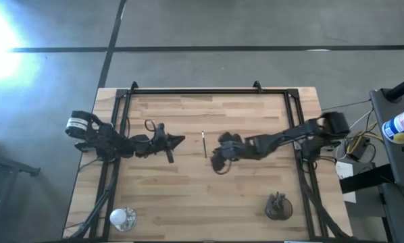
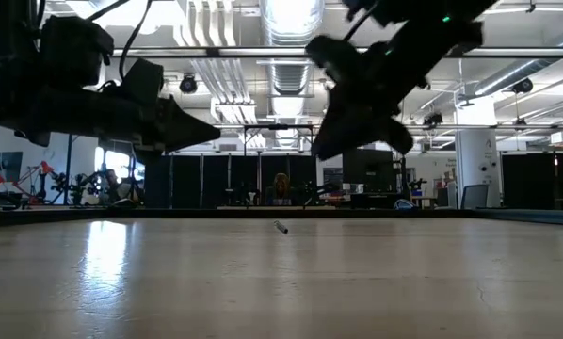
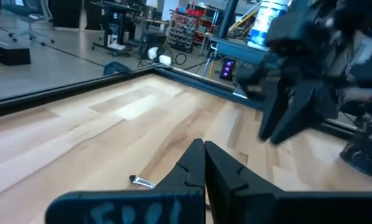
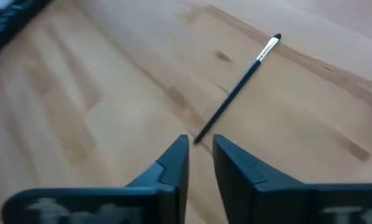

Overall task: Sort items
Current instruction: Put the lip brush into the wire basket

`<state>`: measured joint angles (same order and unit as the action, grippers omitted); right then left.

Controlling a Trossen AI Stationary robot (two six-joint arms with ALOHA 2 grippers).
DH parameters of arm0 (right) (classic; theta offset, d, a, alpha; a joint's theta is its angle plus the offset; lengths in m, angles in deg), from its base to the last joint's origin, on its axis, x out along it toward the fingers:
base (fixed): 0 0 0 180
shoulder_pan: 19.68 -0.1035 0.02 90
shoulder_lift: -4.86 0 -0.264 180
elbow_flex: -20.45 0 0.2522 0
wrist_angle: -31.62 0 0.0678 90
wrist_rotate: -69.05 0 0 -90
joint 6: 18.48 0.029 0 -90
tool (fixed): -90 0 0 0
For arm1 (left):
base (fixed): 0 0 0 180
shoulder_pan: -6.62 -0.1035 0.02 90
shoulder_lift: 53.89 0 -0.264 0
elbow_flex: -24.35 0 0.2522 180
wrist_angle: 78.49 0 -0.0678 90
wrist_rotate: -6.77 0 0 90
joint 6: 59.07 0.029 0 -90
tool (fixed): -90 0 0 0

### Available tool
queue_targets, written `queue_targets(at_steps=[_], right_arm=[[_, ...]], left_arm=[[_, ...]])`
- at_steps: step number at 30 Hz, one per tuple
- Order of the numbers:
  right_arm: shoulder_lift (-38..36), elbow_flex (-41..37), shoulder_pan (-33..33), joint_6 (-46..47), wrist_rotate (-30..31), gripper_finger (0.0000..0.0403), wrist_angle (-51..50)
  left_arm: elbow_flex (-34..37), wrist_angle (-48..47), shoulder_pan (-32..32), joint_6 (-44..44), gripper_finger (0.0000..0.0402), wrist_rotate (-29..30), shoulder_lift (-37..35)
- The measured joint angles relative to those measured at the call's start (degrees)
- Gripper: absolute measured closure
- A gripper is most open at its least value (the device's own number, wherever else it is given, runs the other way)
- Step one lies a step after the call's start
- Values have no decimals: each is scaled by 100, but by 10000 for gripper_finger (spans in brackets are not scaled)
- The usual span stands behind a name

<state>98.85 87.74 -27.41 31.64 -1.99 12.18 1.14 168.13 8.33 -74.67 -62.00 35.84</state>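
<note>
One slim brush [image 1: 204, 144] with a dark handle and a pale tip lies flat on the wooden table between the two grippers; it also shows in the low view [image 2: 280, 227] and the right wrist view [image 4: 236, 90]. My right gripper [image 1: 219, 154] hangs above the table just right of it [image 2: 352, 132], fingers a narrow gap apart [image 4: 200, 142], touching nothing. My left gripper [image 1: 180, 140] hovers left of the brush, shut and empty [image 3: 204, 149]. Several more brushes stand in the dark round cup [image 1: 278, 206].
The shiny silver cup [image 1: 123, 217] stands near the table's near left corner and the dark cup near the near right corner. A black frame [image 1: 195, 91] runs along the table's far edge and sides. Bare wood lies around the single brush.
</note>
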Motion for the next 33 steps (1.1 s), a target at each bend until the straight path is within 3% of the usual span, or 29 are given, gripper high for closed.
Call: queue_targets(at_steps=[8,14,24,29,33], right_arm=[[1448,1332,467,42,-66,275,-1133],[2150,2007,600,-135,-302,266,-1327],[2922,2917,659,-489,-189,313,-2357],[2909,2879,622,-832,-188,377,-2408],[2752,2722,534,-1211,-192,391,-2375]], left_arm=[[11,-35,-16,-99,401,319,0],[18,-44,-14,-151,401,346,0],[18,-74,-23,-352,401,421,0],[22,-94,-49,-632,401,554,0],[30,12,-56,-939,401,320,0]])
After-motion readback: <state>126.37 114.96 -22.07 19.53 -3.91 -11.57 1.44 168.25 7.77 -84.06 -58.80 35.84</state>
